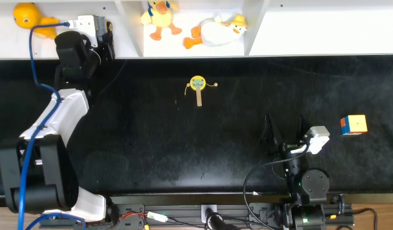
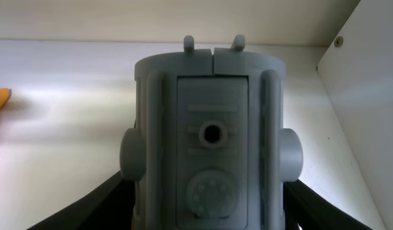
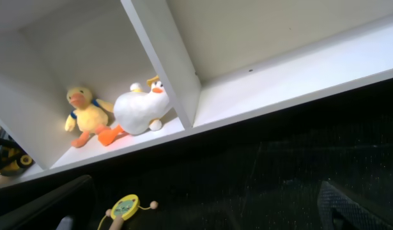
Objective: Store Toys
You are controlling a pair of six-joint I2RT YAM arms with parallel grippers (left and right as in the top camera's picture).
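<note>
Seen from above, the left tool (image 1: 97, 33) is inside the left compartment of the shelf (image 1: 260, 50), opening around a grey robot toy (image 1: 87, 25). An orange toy (image 1: 27, 16) sits at that compartment's far side. The middle compartment holds a yellow duck (image 1: 161, 16) and a white duck (image 1: 218, 30). A yellow rattle (image 1: 197, 85) and a colour cube (image 1: 353, 124) lie on the black desk (image 1: 151, 147).

In the left wrist view, the robot toy stands upright between the dark fingers (image 2: 87, 204). I can read no writing on it.

In the right wrist view, the right tool (image 3: 206, 214) is spread wide and empty, facing the ducks and the rattle.

By my reckoning three toys are stored, a fourth is going in, and two are left.
</note>
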